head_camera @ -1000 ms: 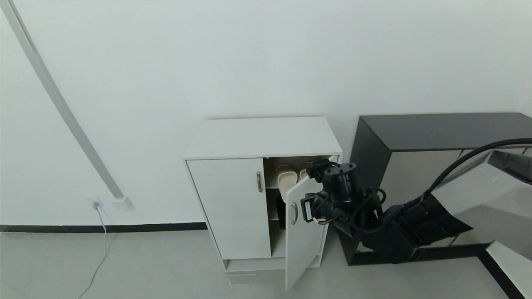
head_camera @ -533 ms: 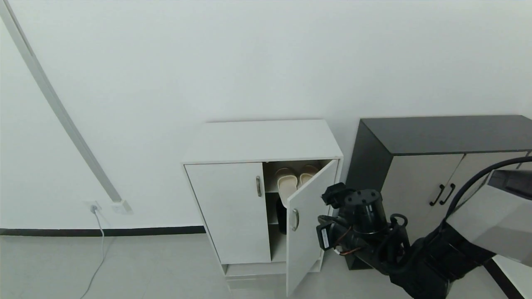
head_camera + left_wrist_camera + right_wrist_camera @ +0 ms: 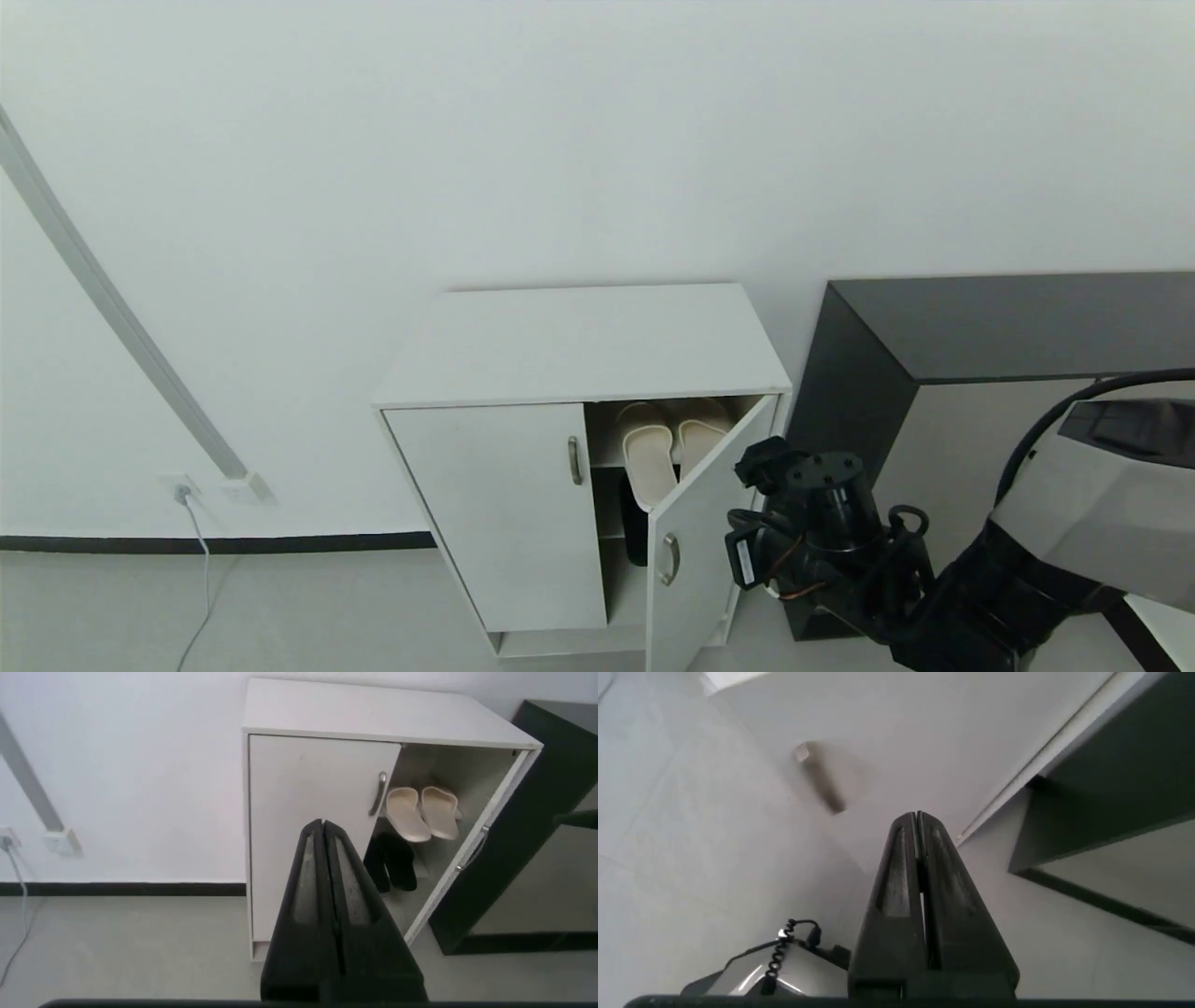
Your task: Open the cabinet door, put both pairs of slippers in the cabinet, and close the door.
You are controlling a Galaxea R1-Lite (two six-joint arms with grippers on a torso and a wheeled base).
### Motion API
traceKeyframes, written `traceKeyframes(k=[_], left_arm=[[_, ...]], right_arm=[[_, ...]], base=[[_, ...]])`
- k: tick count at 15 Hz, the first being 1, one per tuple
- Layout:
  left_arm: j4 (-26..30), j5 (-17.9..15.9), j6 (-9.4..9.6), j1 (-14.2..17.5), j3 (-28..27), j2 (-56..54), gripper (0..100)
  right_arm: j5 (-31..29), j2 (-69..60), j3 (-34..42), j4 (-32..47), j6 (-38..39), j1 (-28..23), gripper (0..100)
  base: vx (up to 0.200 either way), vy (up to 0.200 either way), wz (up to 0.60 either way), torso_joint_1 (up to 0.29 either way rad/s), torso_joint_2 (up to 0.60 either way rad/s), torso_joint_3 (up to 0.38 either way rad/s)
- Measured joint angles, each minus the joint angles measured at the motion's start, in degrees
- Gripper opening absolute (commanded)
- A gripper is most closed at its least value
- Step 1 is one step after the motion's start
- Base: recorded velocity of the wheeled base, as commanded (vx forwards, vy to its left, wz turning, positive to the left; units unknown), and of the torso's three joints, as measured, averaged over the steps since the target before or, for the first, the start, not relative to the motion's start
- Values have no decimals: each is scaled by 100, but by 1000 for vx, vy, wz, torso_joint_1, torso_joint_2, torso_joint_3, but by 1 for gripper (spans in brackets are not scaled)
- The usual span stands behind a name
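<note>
1. Head view: the cabinet [image 3: 579,345] stands with its right door [image 3: 695,560] half open, and beige slippers [image 3: 649,450] lie on the upper shelf.
2. Left wrist view: black slippers [image 3: 392,863] sit below them, and the left tool [image 3: 323,826] is pressed together.
3. Right wrist view: the right tool [image 3: 918,819] is pressed together, near the door's outer face.

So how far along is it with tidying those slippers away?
Both pairs look stowed inside the cabinet: the beige slippers above, the black slippers below. The right door stands half open, and the right hand, closed, is by its outer face, seemingly placed to push. Left to do: shut that door.
</note>
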Motion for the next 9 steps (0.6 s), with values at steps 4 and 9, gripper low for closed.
traceKeyframes(k=[4, 9], left_arm=[[0, 0, 9, 0, -2, 0, 0], [0, 4, 9, 5, -2, 0, 0]], right_arm=[[301, 333, -446, -156, 0, -46, 0], [355, 866, -1215, -128, -12, -145, 0]], base=[[0, 0, 0, 0, 0, 0], [0, 0, 0, 0, 0, 0]])
